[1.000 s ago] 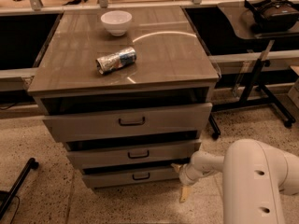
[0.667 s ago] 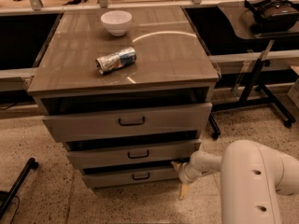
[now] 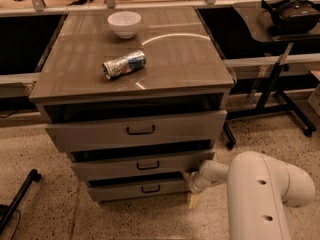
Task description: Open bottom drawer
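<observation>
The bottom drawer (image 3: 135, 189) is the lowest and shortest front of the grey-beige cabinet, with a small dark bar handle (image 3: 150, 188). It stands pulled out a little, with a dark gap above its front. My gripper (image 3: 192, 184) is at the drawer's right end, low beside the cabinet's right front corner, on the end of my white arm (image 3: 260, 194). Its tip is partly hidden behind the wrist.
The middle drawer (image 3: 145, 165) and tall top drawer (image 3: 137, 130) also stand slightly out. A white bowl (image 3: 124, 23) and a crushed can (image 3: 123, 64) lie on the cabinet top. A side table with a headset (image 3: 292, 14) stands at the right. A dark stand leg (image 3: 20, 201) is at the left.
</observation>
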Tool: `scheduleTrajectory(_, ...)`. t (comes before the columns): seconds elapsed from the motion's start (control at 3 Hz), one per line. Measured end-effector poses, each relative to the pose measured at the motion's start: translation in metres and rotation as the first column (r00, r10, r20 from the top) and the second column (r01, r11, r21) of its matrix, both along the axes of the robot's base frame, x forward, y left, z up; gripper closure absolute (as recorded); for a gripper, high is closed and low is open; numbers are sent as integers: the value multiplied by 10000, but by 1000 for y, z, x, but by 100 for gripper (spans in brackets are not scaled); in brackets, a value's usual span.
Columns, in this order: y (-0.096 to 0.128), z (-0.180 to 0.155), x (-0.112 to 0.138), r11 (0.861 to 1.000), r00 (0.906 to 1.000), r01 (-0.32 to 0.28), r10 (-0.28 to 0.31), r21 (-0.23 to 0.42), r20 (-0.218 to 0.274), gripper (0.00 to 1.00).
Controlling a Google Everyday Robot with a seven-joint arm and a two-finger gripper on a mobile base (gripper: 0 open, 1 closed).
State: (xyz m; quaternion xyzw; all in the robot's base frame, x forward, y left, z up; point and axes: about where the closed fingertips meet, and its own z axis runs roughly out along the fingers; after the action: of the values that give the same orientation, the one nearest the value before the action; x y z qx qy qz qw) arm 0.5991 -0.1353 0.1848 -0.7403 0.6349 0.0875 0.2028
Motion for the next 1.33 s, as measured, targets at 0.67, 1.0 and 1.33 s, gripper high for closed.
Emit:
scheduleTrajectory(0.67,18,-27,-2,9992,9989,-196,210,341,-427,27)
scheduleTrajectory(1.0,10,-10,-12,9991,9996,-276,279,323,-100,50)
scheduleTrajectory(1.33,5,13,-48,9956,9978,-661,654,671,127,73)
